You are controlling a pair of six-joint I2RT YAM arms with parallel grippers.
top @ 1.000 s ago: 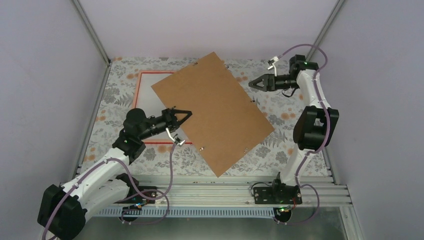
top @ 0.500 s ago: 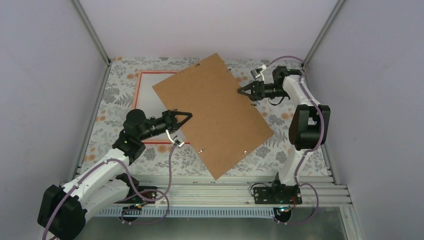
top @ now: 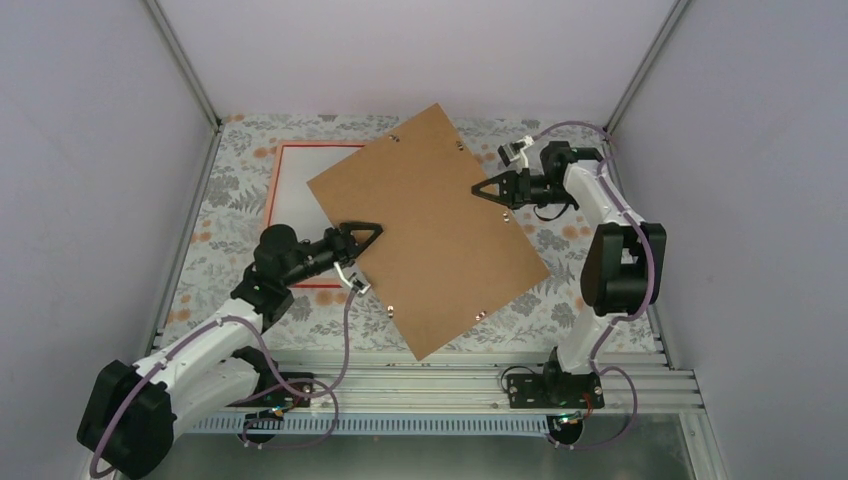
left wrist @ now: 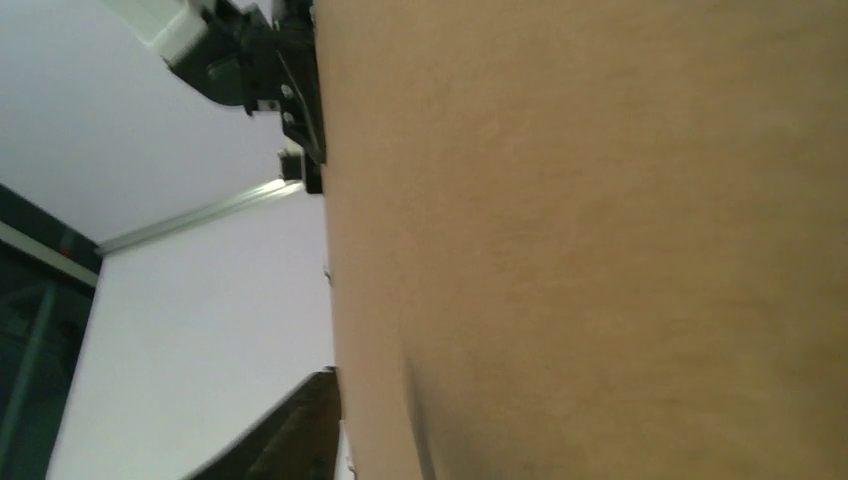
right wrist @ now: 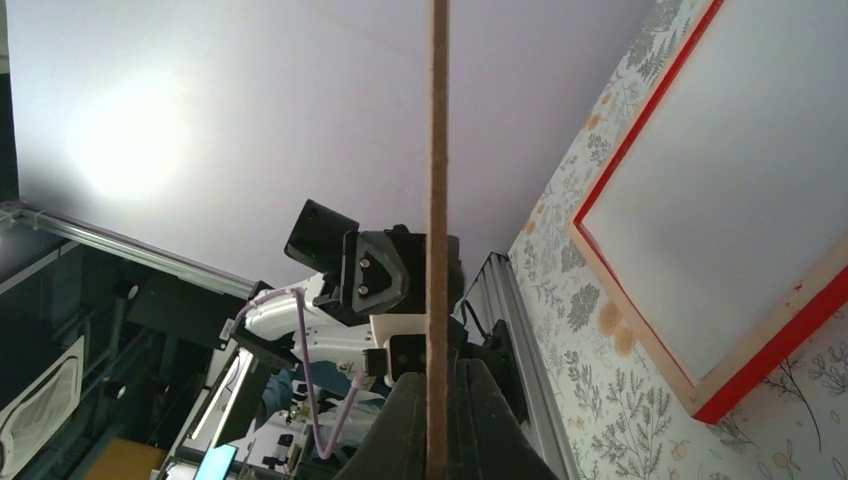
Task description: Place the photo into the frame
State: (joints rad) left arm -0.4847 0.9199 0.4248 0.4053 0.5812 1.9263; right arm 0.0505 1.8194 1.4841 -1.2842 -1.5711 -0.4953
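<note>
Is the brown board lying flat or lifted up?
Lifted: the brown board shows edge-on in the right gripper, clear of the frame on the table.

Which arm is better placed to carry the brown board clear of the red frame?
Right, probably. The right gripper has a finger on each side of the backing board at its edge away from the frame; the left gripper is opening at the edge nearest the frame.

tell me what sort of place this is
Probably a robot test booth: plain pale lilac walls on aluminium corner posts enclose a floral-patterned table, and two white-and-black robot arms are bolted to a grooved aluminium rail, one holding up a flat brown hardboard sheet.
</note>
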